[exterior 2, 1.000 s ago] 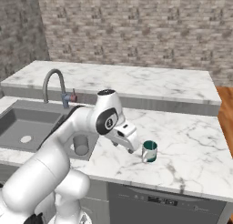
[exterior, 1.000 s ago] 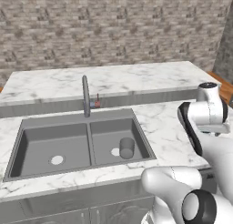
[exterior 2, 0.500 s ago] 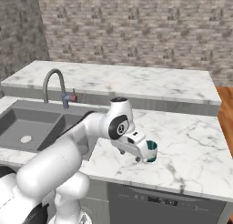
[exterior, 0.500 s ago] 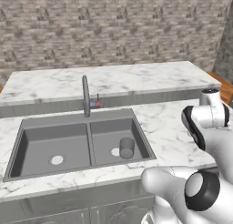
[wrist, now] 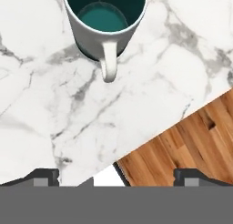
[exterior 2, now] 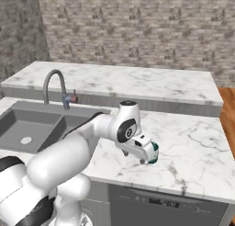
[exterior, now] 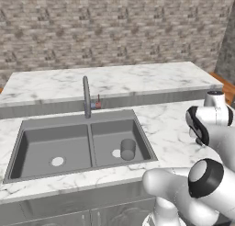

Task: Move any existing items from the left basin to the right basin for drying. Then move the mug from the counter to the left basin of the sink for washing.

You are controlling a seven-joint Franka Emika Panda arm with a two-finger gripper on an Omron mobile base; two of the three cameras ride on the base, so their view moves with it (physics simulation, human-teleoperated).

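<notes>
The robot's dark two-finger tool hung over the white grey-veined marble surface w/ its tips spread wide apart, nothing between them. In the hand view the small pale grey-white mug w/ white rim and dark green inside stood upright on the surface just ahead of the tips, its handle pointing back toward the tool, not touching it. Brown wooden floor showed past the surface edge beside the tips. In the right base view the tool sat low over the surface near its front edge, the mug's green inside peeking out right by the white wrist. Well apart to the left, the dark grey matte double-basin sink w/ thin upright grey faucet: the wider left basin held just its round white drain, and a plain grey cylindrical cup stood upright in the narrower right basin, beside the drain
</notes>
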